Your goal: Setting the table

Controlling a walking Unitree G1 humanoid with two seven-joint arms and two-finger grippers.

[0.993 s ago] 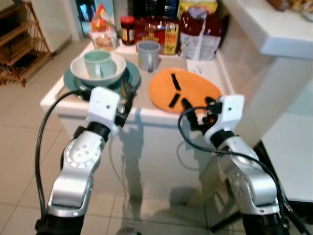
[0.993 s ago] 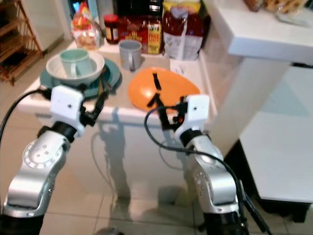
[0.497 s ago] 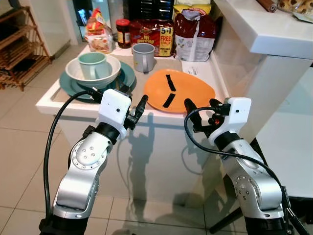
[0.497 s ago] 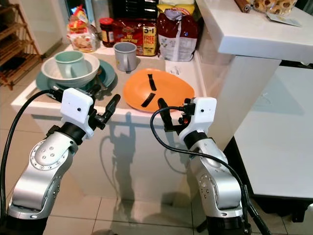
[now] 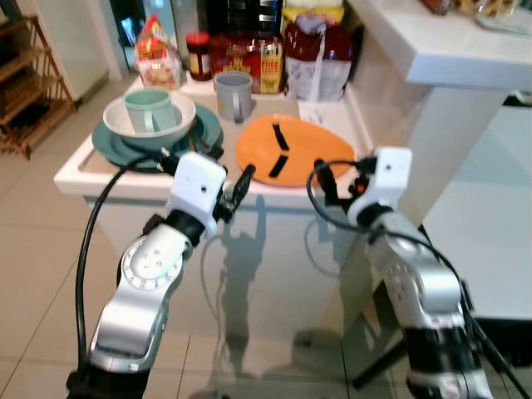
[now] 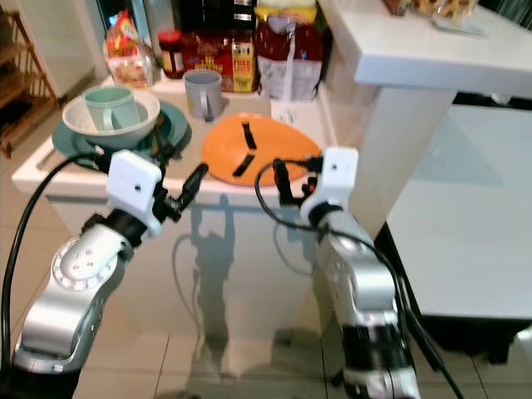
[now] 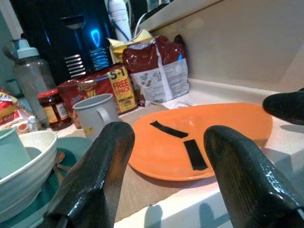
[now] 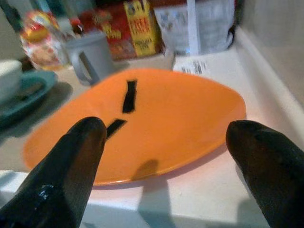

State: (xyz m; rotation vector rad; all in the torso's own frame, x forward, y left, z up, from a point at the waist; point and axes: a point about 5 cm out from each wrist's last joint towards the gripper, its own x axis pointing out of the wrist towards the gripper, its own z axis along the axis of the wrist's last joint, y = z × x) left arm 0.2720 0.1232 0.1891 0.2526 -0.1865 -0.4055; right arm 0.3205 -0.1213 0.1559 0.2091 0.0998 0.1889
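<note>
Both the left claw [image 5: 241, 179] and right claw [image 5: 332, 179] hover spread just off the counter edge [image 5: 249, 193], facing the orange plate [image 5: 295, 150].

Red jar [image 5: 198, 55] and snack bags [image 5: 246, 58] along the counter's back, dark red bag [image 5: 317, 60] beside them, wooden rack [image 5: 25, 91] (far left), tiled floor [image 5: 33, 274]
</note>
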